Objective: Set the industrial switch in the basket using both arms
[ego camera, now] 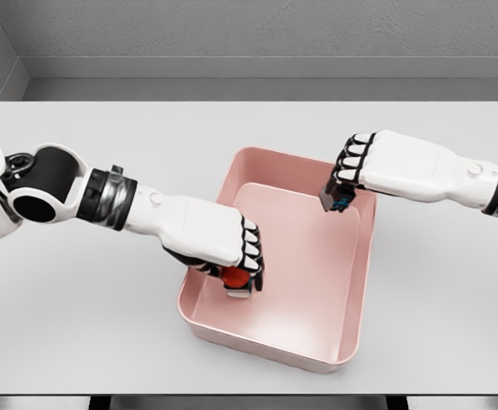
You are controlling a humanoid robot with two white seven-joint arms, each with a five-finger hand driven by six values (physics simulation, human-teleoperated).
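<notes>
The left hand (223,243) reaches in from the left with its fingers curled down around one small item with a red-orange top and a pale base (237,282), gripped at the fingertips and held just inside the near-left corner of the basket, low over its floor; whether it touches the floor cannot be told. The right hand (364,166) comes in from the right, its fingers closed on one small dark block with a blue mark (337,198), hanging under its fingertips at the far-right rim of the basket. Which of the two is the industrial switch, or whether both are parts of it, cannot be told. One basket (351,290) is in view, a pink rectangular tray with low walls, lying between the two hands and tilted slightly on the single grey table (78,325). The two hands are well apart, at opposite corners of the basket.
</notes>
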